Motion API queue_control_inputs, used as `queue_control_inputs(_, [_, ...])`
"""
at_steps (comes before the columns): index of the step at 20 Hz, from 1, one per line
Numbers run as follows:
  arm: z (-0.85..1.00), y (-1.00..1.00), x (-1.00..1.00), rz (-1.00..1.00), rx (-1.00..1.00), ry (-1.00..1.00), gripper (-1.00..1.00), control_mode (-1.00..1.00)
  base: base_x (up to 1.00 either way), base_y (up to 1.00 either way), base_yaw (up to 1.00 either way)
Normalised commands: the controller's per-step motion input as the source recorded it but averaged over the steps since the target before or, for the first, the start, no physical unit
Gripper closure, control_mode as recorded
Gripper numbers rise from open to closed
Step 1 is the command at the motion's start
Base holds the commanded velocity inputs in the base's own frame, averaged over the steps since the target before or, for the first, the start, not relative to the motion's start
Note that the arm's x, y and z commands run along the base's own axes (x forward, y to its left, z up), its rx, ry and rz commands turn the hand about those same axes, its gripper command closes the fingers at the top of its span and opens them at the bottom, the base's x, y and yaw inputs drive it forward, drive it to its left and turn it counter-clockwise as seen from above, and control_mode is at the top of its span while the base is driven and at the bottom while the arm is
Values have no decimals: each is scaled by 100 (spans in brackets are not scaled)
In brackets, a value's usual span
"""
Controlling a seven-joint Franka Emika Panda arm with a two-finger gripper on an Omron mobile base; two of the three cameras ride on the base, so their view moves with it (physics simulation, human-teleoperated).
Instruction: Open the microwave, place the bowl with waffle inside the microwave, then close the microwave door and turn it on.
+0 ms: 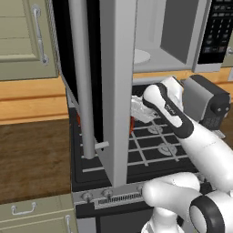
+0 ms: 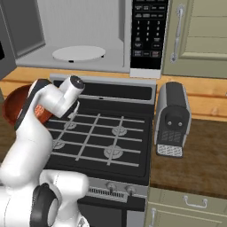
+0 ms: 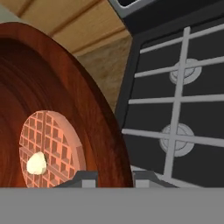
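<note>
My gripper (image 3: 114,177) is shut on the rim of the glossy reddish-brown bowl (image 3: 57,100), one fingertip on each side of the rim. The round grid-patterned waffle (image 3: 46,151) with its pale yellow centre lies inside the bowl. The bowl (image 2: 12,104) sits at the stove's left edge, largely hidden behind my arm. Above and behind the stove, the microwave (image 2: 80,26) stands open, showing its white turntable (image 2: 79,53) and black keypad (image 2: 150,29). The microwave door (image 1: 116,82) is swung far out to the left, its long silver handle (image 1: 82,77) facing the camera.
A black gas stove (image 2: 106,133) with grey grates lies below the microwave. A dark coffee machine (image 2: 173,117) stands on the wooden counter to its right. Beige cabinet doors (image 2: 199,31) flank the microwave. The open door (image 1: 116,82) hangs over the stove's left half.
</note>
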Motion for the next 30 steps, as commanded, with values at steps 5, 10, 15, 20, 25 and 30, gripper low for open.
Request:
queue_control_inputs(5, [100,-100,-8,0,4,7,100,-100,0,0,0])
queue_control_inputs(10, [100,-94,0,0,5,1,100,-100,0,0,0])
queue_control_inputs(15, [100,-52,16,0,9,0,100,-100,0,0,0])
queue_control_inputs(20, [94,-14,54,-1,5,4,100,-100,0,0,0])
queue_control_inputs(25, [13,1,77,-3,-1,19,100,-100,0,0,0])
queue_control_inputs(30, [0,-2,12,-1,0,1,100,-100,0,0,0])
